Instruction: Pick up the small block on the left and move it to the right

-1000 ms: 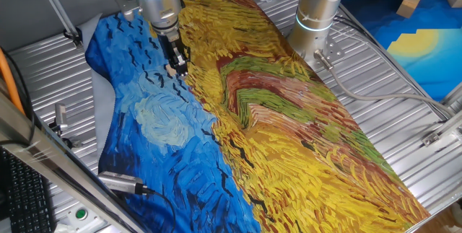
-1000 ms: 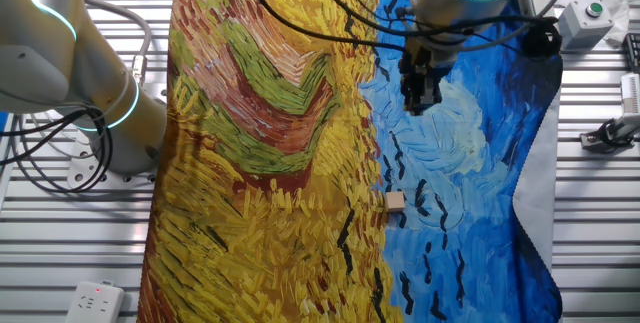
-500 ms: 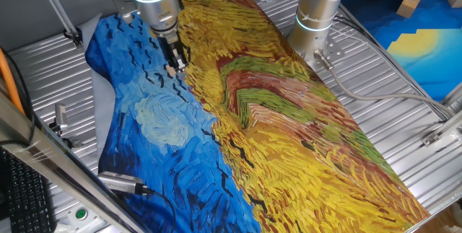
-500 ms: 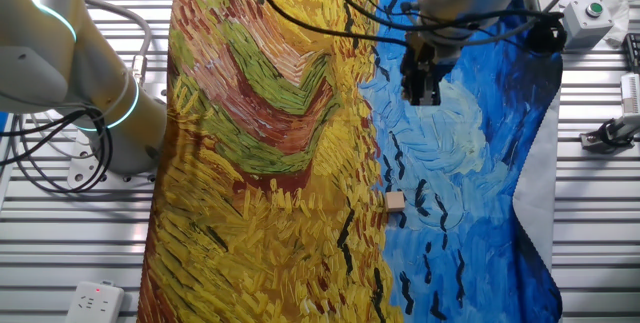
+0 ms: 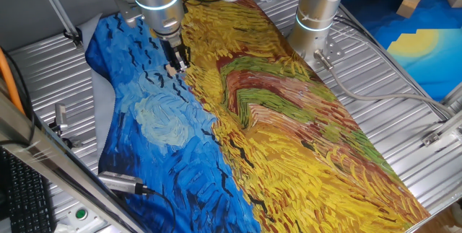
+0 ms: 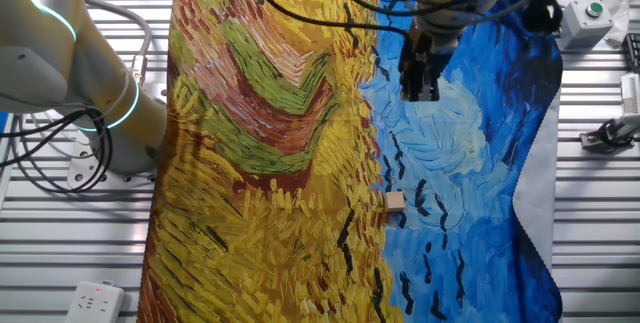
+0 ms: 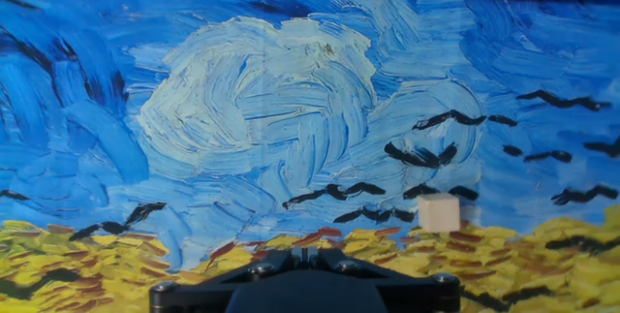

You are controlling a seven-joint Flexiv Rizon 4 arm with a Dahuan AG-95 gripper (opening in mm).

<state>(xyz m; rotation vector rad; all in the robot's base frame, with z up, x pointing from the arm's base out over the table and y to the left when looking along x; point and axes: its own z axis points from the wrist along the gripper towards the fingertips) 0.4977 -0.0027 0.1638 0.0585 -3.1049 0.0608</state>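
The small block [image 6: 395, 201] is a tiny pale tan cube lying on the painted cloth, where the blue part meets the yellow. In the hand view it [image 7: 438, 212] lies right of centre on the cloth, apart from the fingers. In one fixed view it [image 5: 170, 68] shows as a tan speck just beside the fingers. My gripper [image 6: 417, 83] hangs above the blue part of the cloth, well away from the block, also seen in one fixed view [image 5: 177, 63]. Its jaws stand together and hold nothing. In the hand view only the black gripper base [image 7: 305, 284] shows.
A second robot arm [image 5: 315, 16] stands at the cloth's edge, also in the other fixed view [image 6: 105, 103]. A larger wooden block [image 5: 409, 2] sits on a far table. A button box [image 6: 585, 18] and a clamp [image 6: 610, 133] lie beside the cloth on the metal table.
My gripper has stayed about where it was over the blue part of the cloth. The block has not moved.
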